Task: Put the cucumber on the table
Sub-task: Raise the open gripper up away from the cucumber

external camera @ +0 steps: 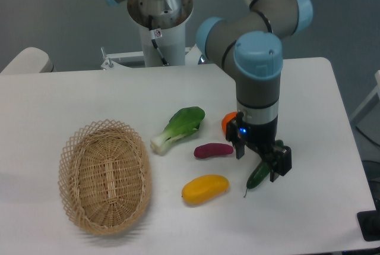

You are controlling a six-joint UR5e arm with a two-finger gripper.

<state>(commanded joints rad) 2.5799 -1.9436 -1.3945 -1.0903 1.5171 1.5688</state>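
Note:
The dark green cucumber (pixel 259 176) lies on the white table (pixel 309 118) at the front right, its thin stem tip pointing to the front left. My gripper (pixel 261 163) points down at a slant over the cucumber's upper end. Its two fingers are spread wider than the cucumber, one on each side of it. The upper end of the cucumber is partly hidden behind the right finger (pixel 281 166).
A purple sweet potato (pixel 213 150) and an orange fruit (pixel 229 123) lie just left of the gripper. A yellow fruit (pixel 205 188) lies in front of them and a bok choy (pixel 178 128) further left. A wicker basket (pixel 105 175) stands at the front left.

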